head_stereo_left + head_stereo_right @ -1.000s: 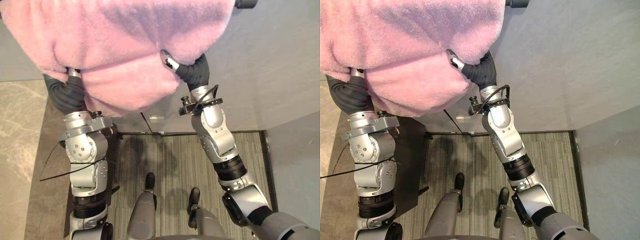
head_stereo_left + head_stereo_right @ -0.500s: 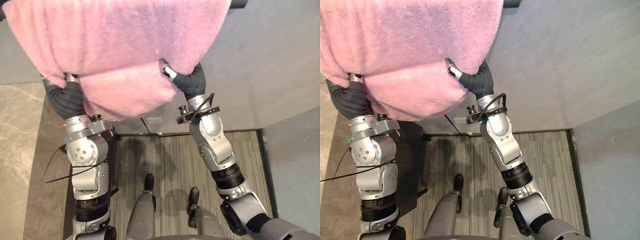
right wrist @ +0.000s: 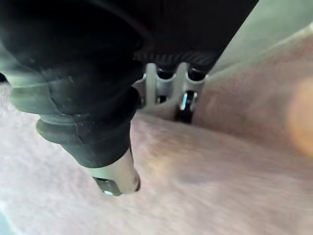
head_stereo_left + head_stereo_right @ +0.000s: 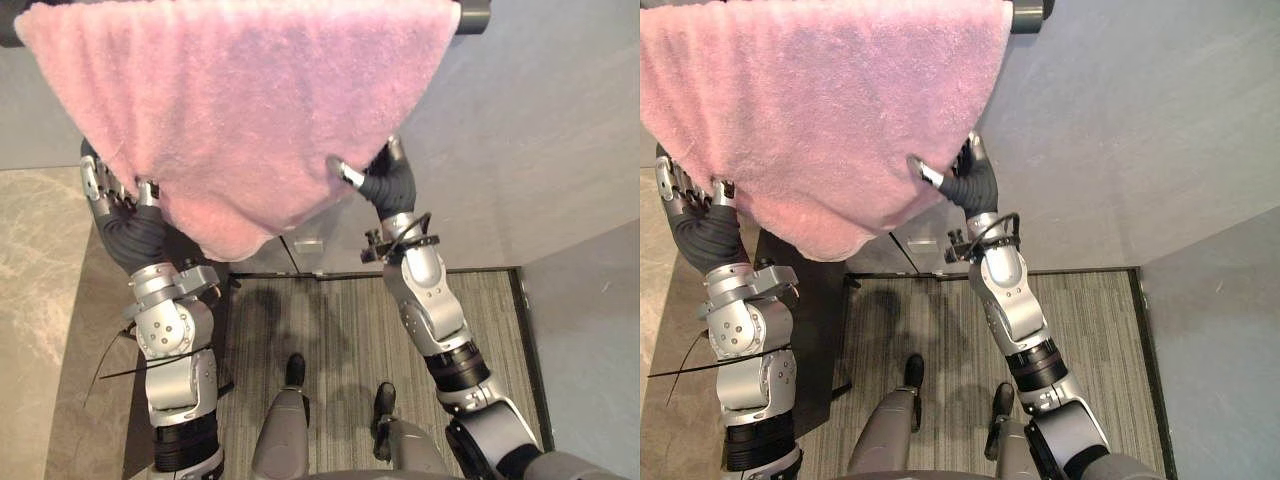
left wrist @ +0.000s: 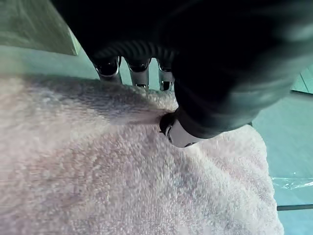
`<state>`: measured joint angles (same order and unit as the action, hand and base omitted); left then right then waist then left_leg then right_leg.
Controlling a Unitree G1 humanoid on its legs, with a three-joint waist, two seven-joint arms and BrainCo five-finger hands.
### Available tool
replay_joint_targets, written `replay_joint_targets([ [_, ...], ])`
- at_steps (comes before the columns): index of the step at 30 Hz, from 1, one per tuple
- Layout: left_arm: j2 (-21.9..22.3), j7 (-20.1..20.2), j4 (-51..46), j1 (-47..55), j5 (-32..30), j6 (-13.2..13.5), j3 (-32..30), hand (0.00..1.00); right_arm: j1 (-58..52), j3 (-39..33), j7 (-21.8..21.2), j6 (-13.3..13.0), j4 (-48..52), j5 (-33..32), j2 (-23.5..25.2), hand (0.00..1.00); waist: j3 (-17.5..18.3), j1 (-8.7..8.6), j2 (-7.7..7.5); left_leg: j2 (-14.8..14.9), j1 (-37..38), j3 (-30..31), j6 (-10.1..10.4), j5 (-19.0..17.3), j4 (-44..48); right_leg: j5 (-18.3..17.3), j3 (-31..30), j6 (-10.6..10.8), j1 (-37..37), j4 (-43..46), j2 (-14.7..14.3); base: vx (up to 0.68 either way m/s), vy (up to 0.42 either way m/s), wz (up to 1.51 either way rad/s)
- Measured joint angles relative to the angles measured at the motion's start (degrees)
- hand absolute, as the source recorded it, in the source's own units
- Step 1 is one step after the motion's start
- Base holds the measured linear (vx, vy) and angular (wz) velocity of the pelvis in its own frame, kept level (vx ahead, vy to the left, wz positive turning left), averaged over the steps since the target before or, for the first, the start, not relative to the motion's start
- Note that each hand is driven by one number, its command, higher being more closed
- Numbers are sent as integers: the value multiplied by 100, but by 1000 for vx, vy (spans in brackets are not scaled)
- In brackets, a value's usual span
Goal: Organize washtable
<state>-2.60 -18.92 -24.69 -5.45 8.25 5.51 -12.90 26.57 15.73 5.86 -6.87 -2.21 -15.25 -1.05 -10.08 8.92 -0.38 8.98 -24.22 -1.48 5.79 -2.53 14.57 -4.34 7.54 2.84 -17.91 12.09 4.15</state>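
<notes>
A pink fluffy towel (image 4: 250, 100) hangs spread over a dark rail (image 4: 470, 15) on the grey wall, its lower edge drooping to a point. My left hand (image 4: 97, 185) is at the towel's lower left edge with its fingers straight; the left wrist view shows them going behind the cloth while the thumb (image 5: 176, 134) rests on the front. My right hand (image 4: 385, 180) is at the lower right edge, fingers straight and raised behind the towel, and its thumb (image 3: 115, 178) sticks out in front, apart from them.
A grey wall (image 4: 540, 120) runs behind the rail and along the right. Below lies striped carpet (image 4: 340, 330). A dark cabinet side (image 4: 810, 300) stands at the left, with a marble top.
Both hands have uncurled their fingers from the towel. The towel, bunched before, now hangs flatter from the rail. The camera has shifted a little.
</notes>
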Motion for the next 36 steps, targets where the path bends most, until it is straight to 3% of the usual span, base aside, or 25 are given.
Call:
replay_joint_targets([
  [8, 22, 287, -5, 990, -261, 0, 149, 0, -1245, 240, -520, 101, -103, 1, -218, 0, 126, 102, -50, -8, 295, 13, 2, 1, -81, -72, 41, -12, 279, -10, 6, -4, -6, 2],
  [12, -11, 400, -17, 1390, -573, -2, -160, 0, -1979, 242, -875, 100, -108, 8, -307, 0, 231, 114, -66, -54, 463, 113, 4, 2, -97, -132, 157, 3, 509, -21, 39, 8, -5, 15],
  [15, -153, 783, -66, 2233, -972, -60, -743, 0, -2828, 298, -1355, 112, -62, 17, -491, 0, 417, 120, -95, -92, 599, 122, 1, -3, -118, -145, 177, 7, 660, -64, 73, -8, 4, 6],
  [18, -444, 1419, -62, 2940, -1039, -77, -587, 0, -3300, 579, -1794, 218, 264, 8, -685, 0, 463, 108, -127, -85, 675, 101, -12, -22, -114, -142, 165, 13, 765, -137, 65, -18, 7, -3],
  [20, -774, 2000, 32, 3550, -639, -70, -89, 0, -3569, 953, -2170, 315, 538, -21, -917, 0, 574, 85, -150, -77, 710, 64, -18, -56, -90, -141, 126, 18, 796, -180, 58, -22, 3, -7],
  [21, -877, 2092, 86, 3655, -514, -67, 87, 0, -3581, 1076, -2244, 333, 599, -46, -1002, 0, 613, 72, -153, -79, 712, 60, -18, -57, -87, -132, 116, 32, 810, -210, 55, -7, 7, -4],
  [23, -1385, 2563, 328, 3929, 376, -52, 828, 0, -3471, 1497, -2510, 334, 825, -268, -1333, 0, 696, -16, -155, -96, 779, 63, -20, -59, -100, -103, 112, 68, 911, -317, 51, 0, 0, 0],
  [24, -1738, 2880, 415, 4010, 1153, -19, 1237, 0, -3299, 1686, -2616, 299, 913, -541, -1521, 0, 741, -84, -170, -101, 844, 57, -20, -59, -124, -81, 107, 83, 995, -386, 44, 0, 0, 0],
  [26, -2312, 3264, 412, 4064, 1903, 69, 1721, 0, -3017, 1844, -2668, 221, 1100, -884, -1761, 0, 788, -183, -214, -107, 954, 49, -20, -58, -158, -63, 86, 93, 1086, -441, 39, -10, 5, -4],
  [29, -3130, 3928, 411, 3876, 3118, 192, 1955, 0, -2522, 1943, -2761, 23, 1443, -1619, -2231, 0, 815, -206, -256, -100, 1202, -13, -2, -87, -170, -55, 1, 92, 1300, -447, 19, 4, 1, -14],
  [32, -3564, 4158, 411, 3467, 3684, 281, 1959, 0, -2091, 2084, -2768, -189, 1590, -2122, -2428, 0, 831, -206, -262, -103, 1461, -17, 4, -106, -224, -54, -25, 90, 1489, -456, 12, -12, -7, -5],
  [36, -3658, 4101, 414, 3014, 3733, 401, 2087, 0, -1632, 2406, -2740, -213, 1609, -2600, -2237, 0, 900, -182, -281, -104, 1708, -38, 3, -103, -411, -45, -132, 78, 1649, -553, 2, -10, -5, -7],
])
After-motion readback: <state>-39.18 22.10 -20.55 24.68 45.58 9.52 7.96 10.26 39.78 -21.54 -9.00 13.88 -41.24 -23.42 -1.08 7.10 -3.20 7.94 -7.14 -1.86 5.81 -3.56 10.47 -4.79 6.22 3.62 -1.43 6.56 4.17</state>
